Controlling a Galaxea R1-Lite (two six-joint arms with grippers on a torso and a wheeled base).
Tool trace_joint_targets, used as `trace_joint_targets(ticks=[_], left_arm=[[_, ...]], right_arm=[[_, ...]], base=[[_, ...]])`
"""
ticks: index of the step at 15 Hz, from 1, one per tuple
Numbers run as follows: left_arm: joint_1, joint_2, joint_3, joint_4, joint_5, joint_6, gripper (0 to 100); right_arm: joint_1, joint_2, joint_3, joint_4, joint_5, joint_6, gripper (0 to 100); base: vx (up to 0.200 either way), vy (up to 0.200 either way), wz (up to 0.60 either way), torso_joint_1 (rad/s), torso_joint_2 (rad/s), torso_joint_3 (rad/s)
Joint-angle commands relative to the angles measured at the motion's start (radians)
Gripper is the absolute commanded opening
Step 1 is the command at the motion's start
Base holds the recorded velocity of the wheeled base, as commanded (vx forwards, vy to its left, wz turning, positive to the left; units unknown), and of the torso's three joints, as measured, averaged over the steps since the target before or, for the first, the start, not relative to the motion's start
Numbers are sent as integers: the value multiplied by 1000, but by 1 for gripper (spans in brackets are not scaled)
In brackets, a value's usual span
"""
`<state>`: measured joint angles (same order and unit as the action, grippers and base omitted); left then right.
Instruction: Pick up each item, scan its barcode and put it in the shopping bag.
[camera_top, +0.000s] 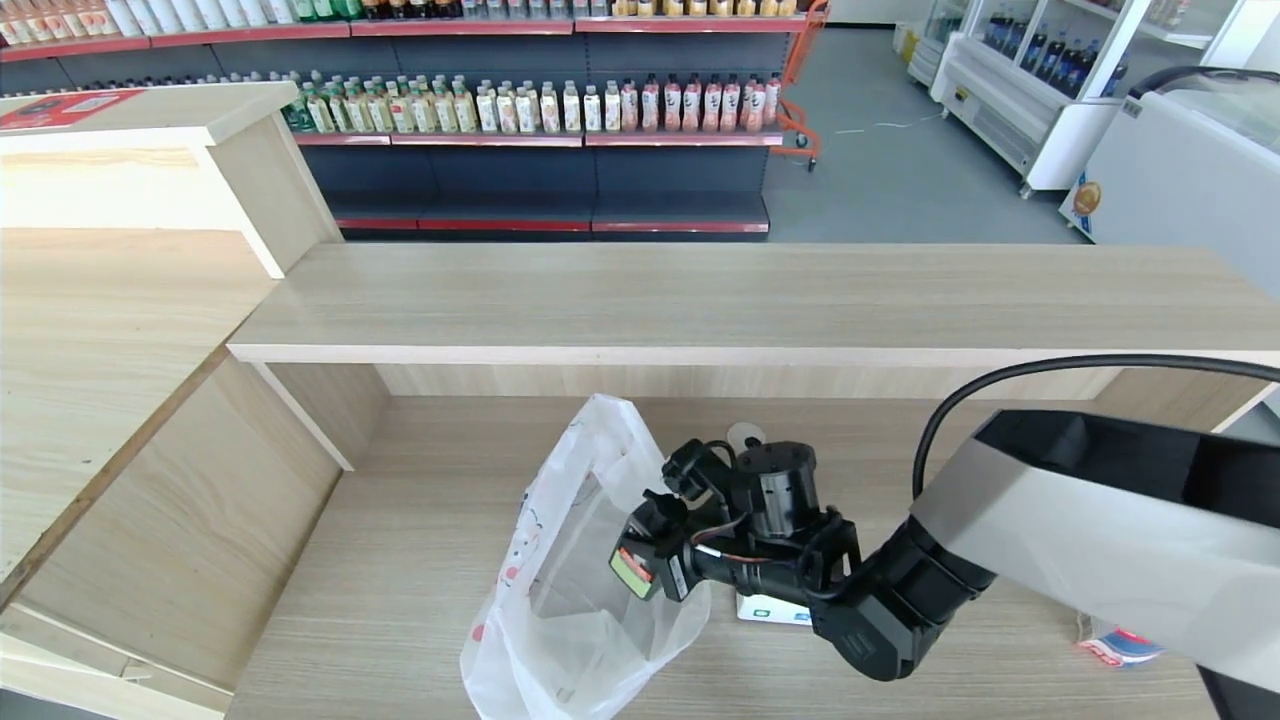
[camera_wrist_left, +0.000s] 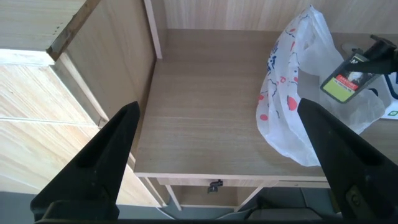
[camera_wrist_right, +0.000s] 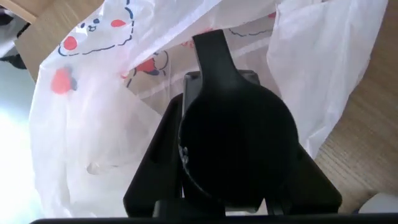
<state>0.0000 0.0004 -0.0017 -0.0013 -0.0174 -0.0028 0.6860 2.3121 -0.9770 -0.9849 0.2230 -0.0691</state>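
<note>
A white plastic shopping bag (camera_top: 560, 600) with red and black cartoon prints stands open on the lower counter (camera_top: 400, 560). My right gripper (camera_top: 655, 545) is at the bag's mouth, shut on a black item with a green and red label (camera_top: 632, 573). In the right wrist view the black item (camera_wrist_right: 236, 143) sits between the fingers, with the bag (camera_wrist_right: 93, 124) spread right behind it. The left wrist view has the bag (camera_wrist_left: 292, 106) and the labelled item (camera_wrist_left: 344, 84) off to one side. My left gripper (camera_wrist_left: 221, 168) hangs open over the counter's near edge, holding nothing.
A white and green flat pack (camera_top: 770, 608) lies on the counter under my right arm. A red and blue packet (camera_top: 1120, 645) lies at the far right. A raised wooden ledge (camera_top: 740, 300) runs behind the counter, with a side wall (camera_top: 190, 520) on the left.
</note>
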Motion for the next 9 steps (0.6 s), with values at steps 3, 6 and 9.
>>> trace_joint_targets(ticks=[3,6,9], left_arm=[[0,0,0,0,1,0,100],[0,0,0,0,-1,0,100],[0,0,0,0,-1,0,100]], right_arm=[[24,128,-126,2,-1,-32,0],[21,174,-180,3,1,-136,0],[23,193,-181,-1,1,-173,100]], base=[[0,0,0,0,0,0],[0,0,0,0,0,0],[0,0,0,0,0,0]])
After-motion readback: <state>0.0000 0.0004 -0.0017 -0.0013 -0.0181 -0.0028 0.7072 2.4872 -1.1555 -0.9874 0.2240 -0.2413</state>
